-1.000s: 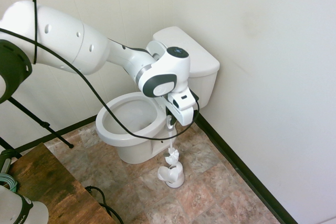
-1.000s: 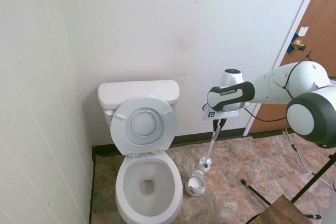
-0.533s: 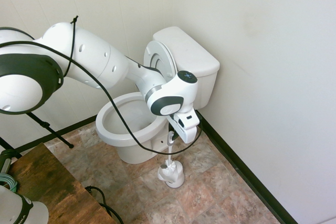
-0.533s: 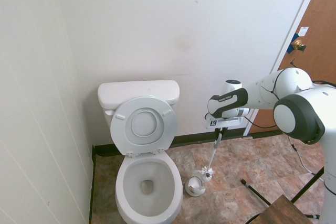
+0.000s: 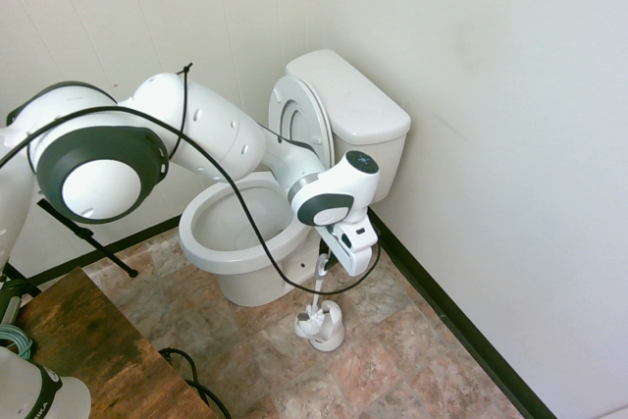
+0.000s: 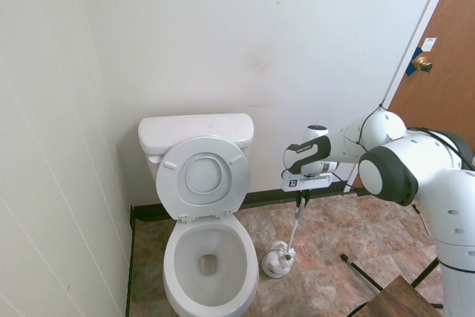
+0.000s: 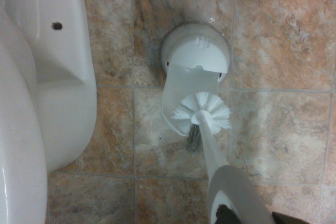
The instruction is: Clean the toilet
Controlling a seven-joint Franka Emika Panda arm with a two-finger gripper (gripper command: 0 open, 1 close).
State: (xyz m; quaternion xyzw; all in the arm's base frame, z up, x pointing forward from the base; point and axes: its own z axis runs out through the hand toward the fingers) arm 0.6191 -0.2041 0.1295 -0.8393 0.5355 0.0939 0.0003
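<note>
Tiled bathroom floor, brown and mottled, white walls meeting in a corner, and the toilet (image 6: 204, 213) sits against the far wall with its lid and seat tipped up against the tank, bowl open. I've got the gripper (image 5: 322, 264) pinching the top of the toilet brush handle (image 6: 295, 220), fingers closed on it, as best I can judge from the exterior views. The brush (image 7: 202, 113) hangs just over the brush holder (image 7: 194, 61) on the floor, right beside the toilet's base. In the wrist view the bristle head sits over the holder's open front lip, not centred on the round cup, and the handle leans at a tilt. That's my worry: if I push down now, the head could catch the rim and tip the light holder over or skid it across the tile. The grip is high on a long thin handle, so any side load could swing the brush or twist it between the fingers. The wrist is also close to the bowl's outer wall, so a sideways correction risks a bump there.
</note>
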